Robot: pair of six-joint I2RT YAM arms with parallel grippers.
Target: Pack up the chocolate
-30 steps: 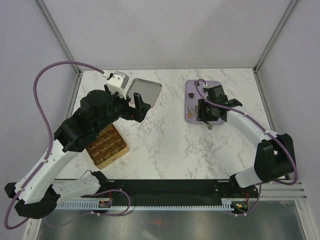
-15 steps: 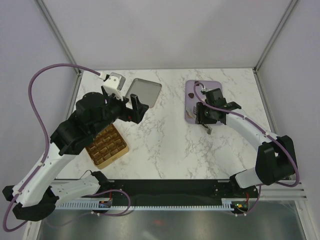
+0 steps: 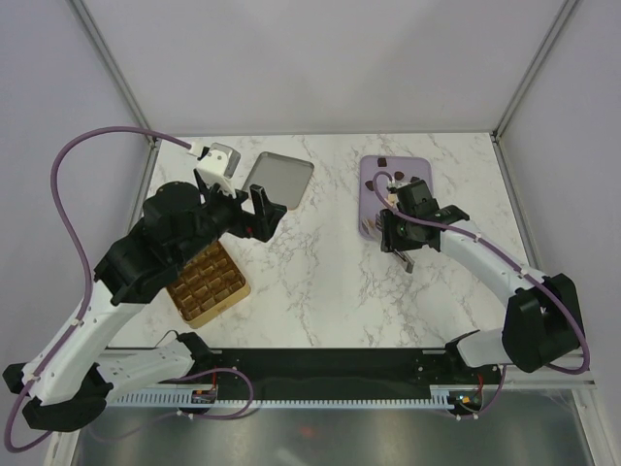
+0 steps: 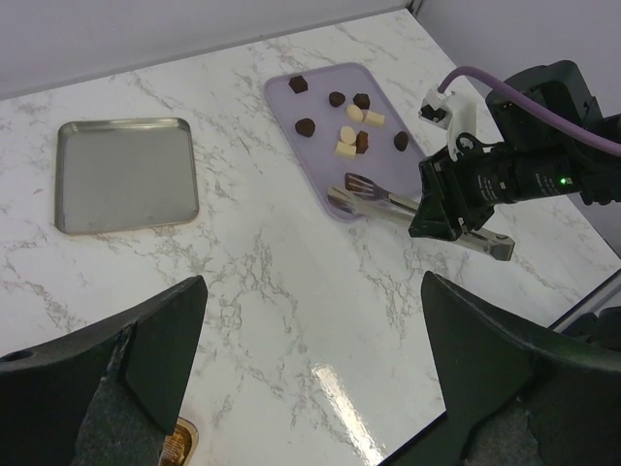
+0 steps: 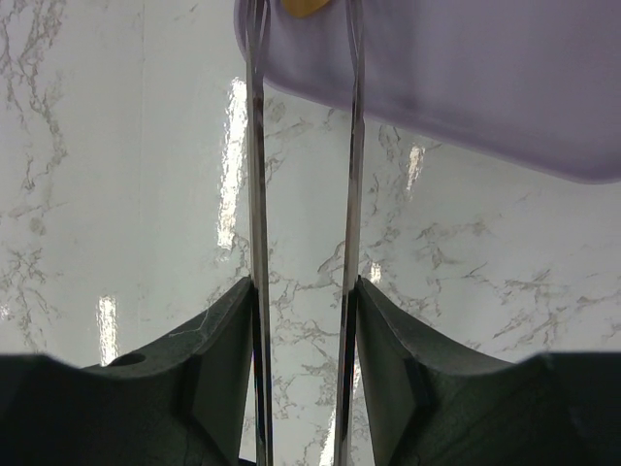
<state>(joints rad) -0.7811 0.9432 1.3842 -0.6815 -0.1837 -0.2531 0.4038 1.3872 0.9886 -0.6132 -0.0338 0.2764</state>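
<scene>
The chocolate, dark brown and cream-white pieces, lies scattered on the lilac tray, and shows as small dark bits from above. My right gripper hovers at the tray's near edge, shut on metal tongs. The tongs' two arms run between my jaws toward the tray. A yellowish piece sits between them at the frame's top edge. My left gripper hangs open and empty over bare marble, beside the gold box.
A flat metal lid lies at the back of the table, left of centre, also seen in the left wrist view. The gold box with its brown grid sits under the left arm near the front left.
The left arm has barely moved, its gripper still open. The right gripper has shifted slightly toward the near edge of the lilac tray, tongs still in it.
</scene>
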